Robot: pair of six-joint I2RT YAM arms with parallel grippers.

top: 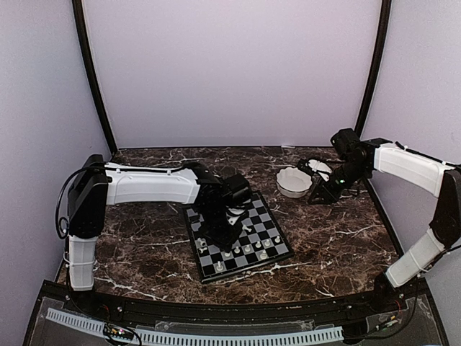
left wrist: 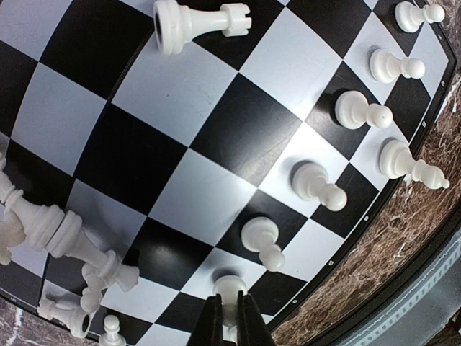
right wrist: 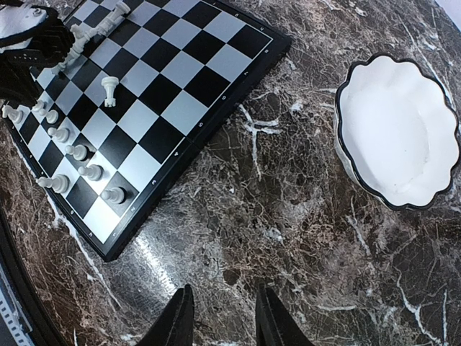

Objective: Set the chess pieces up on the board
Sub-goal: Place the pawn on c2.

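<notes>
The chessboard (top: 270,216) lies in the middle of the marble table, also in the left wrist view (left wrist: 216,122) and the right wrist view (right wrist: 180,72). Several cream-white pawns (left wrist: 361,112) stand in a row along its near edge. A rook (left wrist: 198,25) lies on its side. Several pieces (left wrist: 57,234) lie heaped at one corner. My left gripper (left wrist: 230,317) is low over the board, shut on a pawn (left wrist: 230,288) that stands on a white square. My right gripper (right wrist: 222,317) is open and empty above bare marble, right of the board.
A white scalloped bowl (top: 294,182) stands at the back right of the board; it looks empty in the right wrist view (right wrist: 400,130). The left arm (top: 151,186) reaches across the board's left side. Purple walls enclose the table.
</notes>
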